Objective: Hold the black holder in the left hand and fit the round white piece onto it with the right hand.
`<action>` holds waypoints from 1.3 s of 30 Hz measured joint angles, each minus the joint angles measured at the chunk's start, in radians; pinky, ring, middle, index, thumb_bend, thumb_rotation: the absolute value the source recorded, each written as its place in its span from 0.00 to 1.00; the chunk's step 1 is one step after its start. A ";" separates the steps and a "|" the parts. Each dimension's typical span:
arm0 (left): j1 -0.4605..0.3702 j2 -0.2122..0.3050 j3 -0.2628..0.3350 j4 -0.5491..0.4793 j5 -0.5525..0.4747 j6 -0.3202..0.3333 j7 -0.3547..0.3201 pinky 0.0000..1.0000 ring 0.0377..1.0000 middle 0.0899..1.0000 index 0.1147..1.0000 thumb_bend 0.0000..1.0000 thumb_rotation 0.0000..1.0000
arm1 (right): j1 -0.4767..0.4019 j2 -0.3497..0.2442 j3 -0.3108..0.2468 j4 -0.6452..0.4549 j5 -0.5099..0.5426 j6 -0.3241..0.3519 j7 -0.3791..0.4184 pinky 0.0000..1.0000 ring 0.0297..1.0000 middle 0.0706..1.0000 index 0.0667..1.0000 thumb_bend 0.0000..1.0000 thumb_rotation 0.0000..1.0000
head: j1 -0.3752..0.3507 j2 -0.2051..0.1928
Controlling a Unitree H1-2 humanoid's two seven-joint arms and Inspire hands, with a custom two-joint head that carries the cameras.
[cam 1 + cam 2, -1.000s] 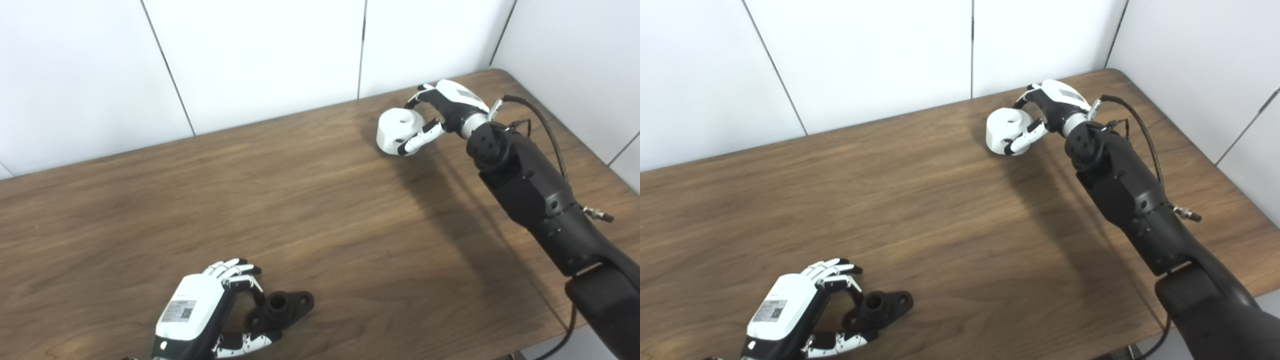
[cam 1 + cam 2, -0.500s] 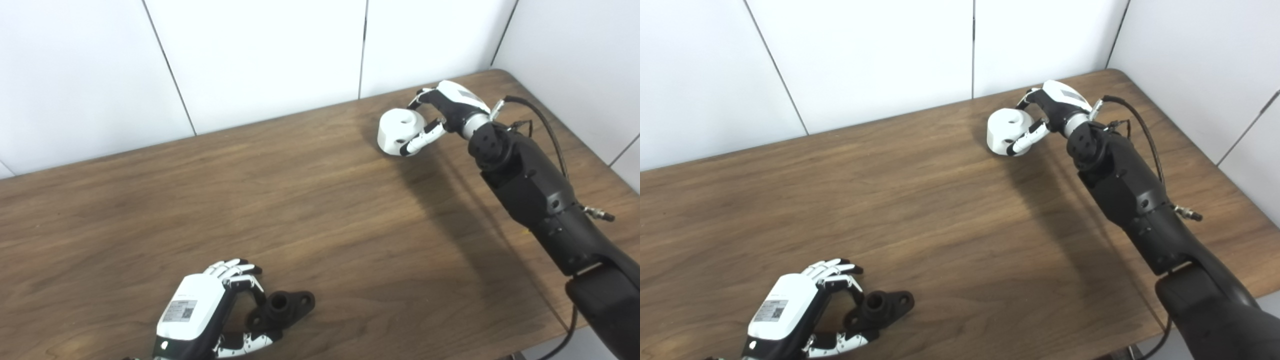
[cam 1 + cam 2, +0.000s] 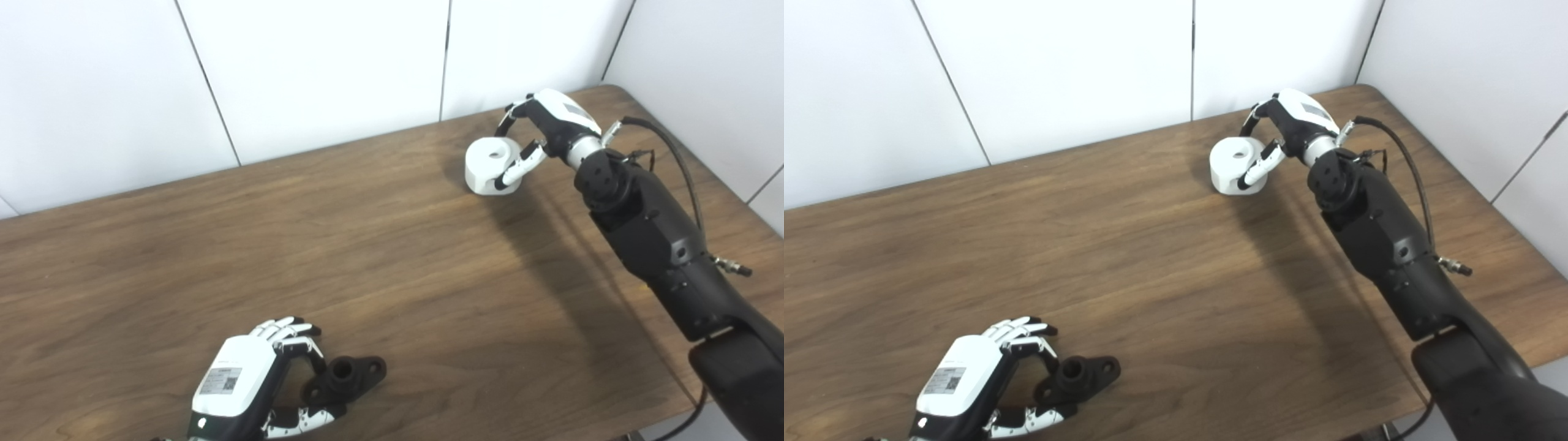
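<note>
The black holder (image 3: pixel 348 376) lies on the table near the front edge, its round socket facing up. My left hand (image 3: pixel 251 383) is shut on its left end, fingers curled over the top and thumb below. The round white piece (image 3: pixel 490 165), with a hole in its top, sits flat on the table at the far right. My right hand (image 3: pixel 545 128) reaches over it from the right. Its fingers arch down to the far rim and its thumb presses the near side, as it closes on the piece.
The brown wooden table (image 3: pixel 392 257) has white wall panels along its far and right edges. My right arm (image 3: pixel 661 257) stretches over the table's right side, with a cable looped along it. A wide stretch of tabletop separates the two hands.
The white piece still sits flat with the hole up. My right hand has closed somewhat. The left hand and holder have not moved.
</note>
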 measured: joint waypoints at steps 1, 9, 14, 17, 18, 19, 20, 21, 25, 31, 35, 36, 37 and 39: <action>0.000 0.000 0.000 -0.001 0.001 0.001 0.000 0.85 0.86 0.77 0.42 0.52 0.05 | 0.002 0.002 0.000 0.001 0.003 -0.010 -0.007 0.92 0.98 0.83 0.45 0.53 0.13 | 0.003 0.000; 0.000 -0.001 -0.003 -0.001 0.007 0.005 -0.001 0.85 0.85 0.76 0.42 0.52 0.05 | 0.014 0.002 0.000 -0.001 0.004 -0.022 -0.020 0.91 0.96 0.81 0.45 0.52 0.13 | 0.009 -0.005; 0.000 -0.006 -0.004 -0.001 0.007 0.006 -0.001 0.85 0.85 0.76 0.42 0.52 0.05 | 0.040 -0.003 0.001 -0.040 0.003 -0.036 -0.020 0.89 0.95 0.80 0.45 0.52 0.13 | 0.034 0.000; 0.000 -0.009 -0.005 -0.001 0.011 0.009 -0.001 0.84 0.85 0.76 0.42 0.52 0.05 | 0.070 -0.008 0.003 -0.101 0.002 -0.042 -0.005 0.88 0.94 0.81 0.45 0.52 0.13 | 0.057 0.006; 0.000 -0.010 -0.006 -0.001 0.014 0.010 -0.001 0.85 0.85 0.76 0.42 0.52 0.05 | 0.076 -0.011 0.003 -0.126 0.001 -0.039 0.004 0.88 0.94 0.81 0.45 0.52 0.13 | 0.057 0.006; 0.000 -0.011 -0.006 -0.001 0.017 0.011 -0.001 0.85 0.85 0.77 0.42 0.52 0.05 | 0.083 -0.015 0.003 -0.162 -0.001 -0.036 0.017 0.87 0.94 0.81 0.45 0.52 0.13 | 0.063 0.008; 0.000 -0.013 -0.007 -0.001 0.021 0.013 -0.001 0.85 0.85 0.77 0.42 0.52 0.05 | 0.088 -0.020 0.004 -0.202 -0.002 -0.033 0.028 0.87 0.93 0.80 0.45 0.52 0.13 | 0.074 0.012; 0.001 -0.016 -0.007 -0.001 0.024 0.015 -0.001 0.85 0.85 0.77 0.42 0.52 0.05 | 0.090 -0.023 0.003 -0.240 -0.006 -0.030 0.035 0.86 0.93 0.80 0.45 0.52 0.13 | 0.084 0.014; -0.001 -0.027 -0.014 -0.001 0.037 0.017 -0.002 0.84 0.85 0.77 0.42 0.52 0.05 | 0.094 -0.033 0.004 -0.375 -0.011 -0.015 0.097 0.85 0.93 0.80 0.45 0.52 0.14 | 0.141 0.031; -0.001 -0.051 -0.027 -0.001 0.059 0.031 -0.002 0.85 0.86 0.76 0.42 0.52 0.05 | 0.134 -0.034 0.004 -0.552 -0.006 0.032 0.206 0.86 0.94 0.80 0.45 0.52 0.14 | 0.192 0.048; -0.003 -0.065 -0.036 -0.001 0.069 0.052 -0.007 0.86 0.86 0.76 0.42 0.52 0.05 | 0.159 -0.032 0.006 -0.680 -0.005 0.071 0.282 0.84 0.94 0.79 0.45 0.52 0.14 | 0.227 0.066; -0.004 -0.068 -0.038 -0.001 0.071 0.054 -0.008 0.86 0.86 0.76 0.42 0.52 0.05 | 0.160 -0.030 0.004 -0.699 -0.004 0.080 0.298 0.84 0.94 0.79 0.45 0.52 0.13 | 0.232 0.069; -0.004 -0.070 -0.039 -0.001 0.072 0.057 -0.009 0.86 0.86 0.76 0.42 0.52 0.05 | 0.161 -0.027 0.001 -0.718 0.001 0.088 0.311 0.85 0.94 0.79 0.45 0.52 0.13 | 0.235 0.072; -0.004 -0.073 -0.043 -0.001 0.074 0.061 -0.009 0.87 0.86 0.77 0.42 0.52 0.05 | 0.170 -0.016 -0.006 -0.751 0.012 0.096 0.344 0.85 0.95 0.79 0.45 0.52 0.14 | 0.238 0.077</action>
